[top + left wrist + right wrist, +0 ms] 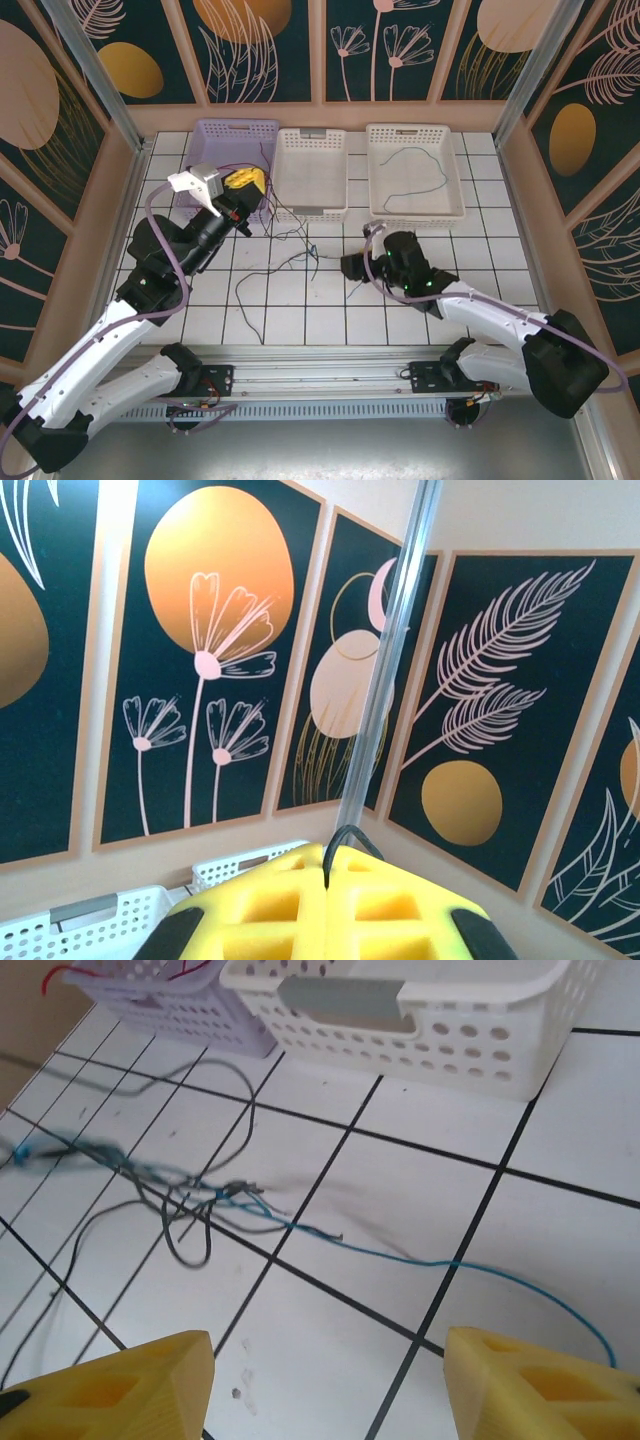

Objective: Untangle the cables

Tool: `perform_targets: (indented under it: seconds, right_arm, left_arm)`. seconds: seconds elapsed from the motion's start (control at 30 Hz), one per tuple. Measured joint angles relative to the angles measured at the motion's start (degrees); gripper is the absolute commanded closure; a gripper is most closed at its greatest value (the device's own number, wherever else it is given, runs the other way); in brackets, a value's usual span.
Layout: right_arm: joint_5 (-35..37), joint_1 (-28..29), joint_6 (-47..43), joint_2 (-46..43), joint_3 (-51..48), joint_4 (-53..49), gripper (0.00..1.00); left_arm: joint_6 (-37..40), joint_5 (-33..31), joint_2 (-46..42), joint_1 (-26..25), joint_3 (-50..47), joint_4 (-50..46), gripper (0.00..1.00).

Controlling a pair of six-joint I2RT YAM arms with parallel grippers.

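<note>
Right gripper (325,1380) wide open, empty. The blue-teal wire (480,1268) lies just ahead of its fingertips, running into a knot (215,1195) farther out. Left gripper (327,910) pinched shut on a dark wire (340,838). One blue cable (405,153) already in the white basket (415,213) — tangle remains.

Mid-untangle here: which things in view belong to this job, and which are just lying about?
Job: tangle of thin dark and blue-teal wires on the white tiles; thin dark wire pinched in the left gripper's shut jaws; right gripper, jaws open above the tiles.
Lying about: lilac perforated plastic basket; middle white perforated plastic basket; right white perforated plastic basket holding a loose blue wire.
</note>
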Motion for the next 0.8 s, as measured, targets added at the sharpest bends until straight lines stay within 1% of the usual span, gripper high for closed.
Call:
perform_targets:
  seconds: [0.1,0.23,0.5,0.8]
  right_arm:
    - [0.96,3.21,-1.40,0.31,-3.10,5.95,0.35]
    - [2.40,5.92,-3.89,4.46,-3.28,13.11,0.35]
    - [5.07,8.00,-8.04,18.97,0.17,19.71,0.36]
    - [7.41,8.00,-11.28,29.55,4.22,24.09,0.38]
  left_arm:
    - [0.04,-0.22,-0.02,0.00,-0.11,0.11,1.00]
    - [0.37,-0.31,-0.09,0.00,-0.57,0.09,1.00]
    - [0.87,-1.29,-0.48,0.00,-0.63,0.11,1.00]
    - [1.05,-1.75,-1.36,0.00,-0.90,0.11,1.00]
